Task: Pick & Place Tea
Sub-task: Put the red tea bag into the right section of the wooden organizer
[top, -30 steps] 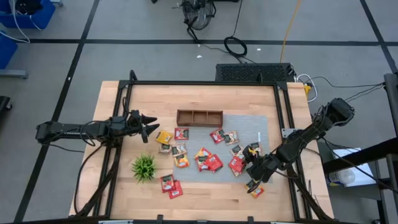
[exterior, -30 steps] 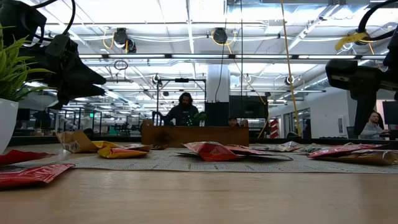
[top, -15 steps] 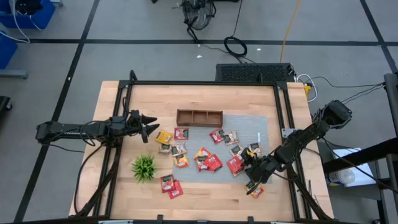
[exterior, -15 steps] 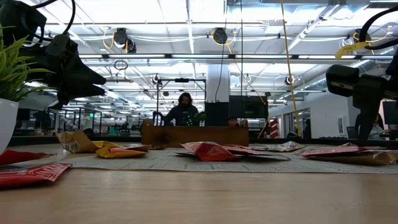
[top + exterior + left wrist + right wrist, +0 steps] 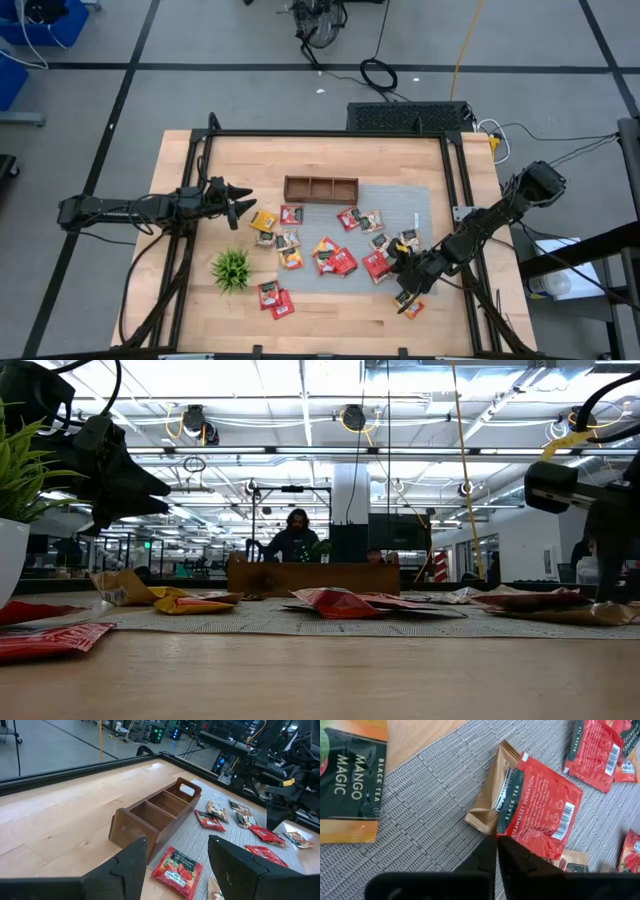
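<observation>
Several tea packets, red, orange and brown, lie flat on a grey mat (image 5: 400, 200) and on the wood near it. My right gripper (image 5: 399, 264) is down at the mat's near right part, shut at the edge of a red packet (image 5: 540, 810) that lies over a brown one (image 5: 492, 795). An orange-and-black packet (image 5: 350, 775) lies beside them. My left gripper (image 5: 240, 205) hovers open over the table's left side, pointing at the wooden tray (image 5: 155, 815), with nothing between its fingers (image 5: 134, 862). My right gripper comes down slanting onto the red packet's near edge (image 5: 506, 833), where it overlaps the brown packet. The shut fingertips (image 5: 490, 851) meet right at that edge. Whether they have one packet or both cannot be told. Both packets lie flat on the mat.
The three-compartment wooden tray (image 5: 320, 188) stands at the mat's far left corner. A small green plant (image 5: 231, 268) in a white pot stands near the left front. A dark frame (image 5: 455, 180) runs around the table. A person shows in the room behind (image 5: 297, 535).
My right gripper has come down to the mat and shifted a little toward the table's left, onto the red packet. That packet has shifted a little toward the table's left too; the others have stayed where they were.
</observation>
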Available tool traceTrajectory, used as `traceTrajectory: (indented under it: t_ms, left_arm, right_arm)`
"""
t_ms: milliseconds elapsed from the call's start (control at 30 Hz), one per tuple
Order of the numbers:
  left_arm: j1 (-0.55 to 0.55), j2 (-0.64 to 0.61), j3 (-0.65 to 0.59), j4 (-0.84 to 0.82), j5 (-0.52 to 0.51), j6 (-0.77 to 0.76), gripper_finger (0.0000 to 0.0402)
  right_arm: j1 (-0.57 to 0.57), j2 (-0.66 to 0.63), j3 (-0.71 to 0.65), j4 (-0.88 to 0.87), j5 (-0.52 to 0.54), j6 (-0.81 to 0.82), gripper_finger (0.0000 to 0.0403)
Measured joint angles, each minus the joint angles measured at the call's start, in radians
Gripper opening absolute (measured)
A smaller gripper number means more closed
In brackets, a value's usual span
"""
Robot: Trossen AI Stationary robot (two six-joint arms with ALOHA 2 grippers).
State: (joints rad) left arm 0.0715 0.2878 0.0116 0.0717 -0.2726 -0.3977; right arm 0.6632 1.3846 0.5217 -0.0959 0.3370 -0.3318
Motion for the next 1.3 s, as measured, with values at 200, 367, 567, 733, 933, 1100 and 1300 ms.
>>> traceTrajectory:
  t_ms: [200, 367, 567, 733, 933, 1100, 1300]
  left_arm:
    - [0.000, 0.000, 0.000, 0.000, 0.000, 0.000, 0.0212]
    - [0.000, 0.000, 0.000, 0.000, 0.000, 0.000, 0.0212]
    - [0.000, 0.000, 0.000, 0.000, 0.000, 0.000, 0.0212]
    - [0.000, 0.000, 0.000, 0.000, 0.000, 0.000, 0.0212]
    - [0.000, 0.000, 0.000, 0.000, 0.000, 0.000, 0.0212]
    - [0.000, 0.000, 0.000, 0.000, 0.000, 0.000, 0.0212]
    - [0.000, 0.000, 0.000, 0.000, 0.000, 0.000, 0.0212]
  right_arm:
    - [0.000, 0.000, 0.000, -0.024, 0.003, -0.006, 0.0001]
    - [0.002, -0.015, 0.004, -0.067, 0.063, -0.006, 0.0000]
    - [0.008, -0.095, 0.049, -0.123, 0.109, -0.030, 0.0000]
    - [0.017, -0.165, 0.098, -0.226, 0.139, -0.029, 0.0000]
    - [0.019, -0.240, 0.138, -0.307, 0.168, -0.022, 0.0000]
    - [0.019, -0.284, 0.143, -0.307, 0.208, -0.021, 0.0000]
    - [0.019, -0.309, 0.180, -0.343, 0.216, 0.005, 0.0000]
